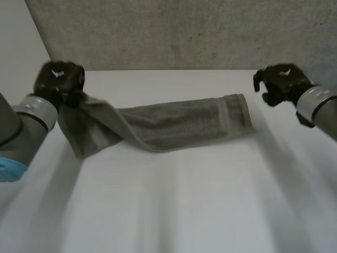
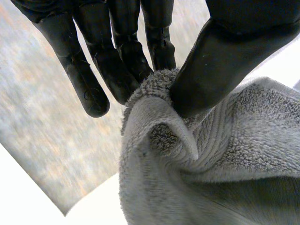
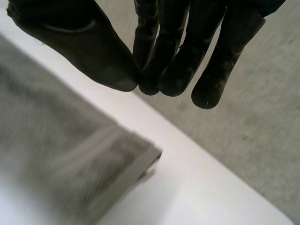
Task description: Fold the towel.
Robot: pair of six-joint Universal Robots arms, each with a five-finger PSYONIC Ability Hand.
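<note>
A white surface (image 1: 174, 200) spreads from the centre to 6 o'clock, lit evenly and softly. Behind its far edge, at 12 o'clock, runs a grey speckled wall (image 1: 174, 31). At 10 o'clock lies a plain pale area (image 1: 16, 31).

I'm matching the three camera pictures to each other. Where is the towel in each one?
Head view: towel stretched across the table, one end raised in the left hand.
Left wrist view: that end pinched between thumb and fingers.
Right wrist view: the other end lies flat, clear of the right hand.
Shared landmark: the white table.
</note>
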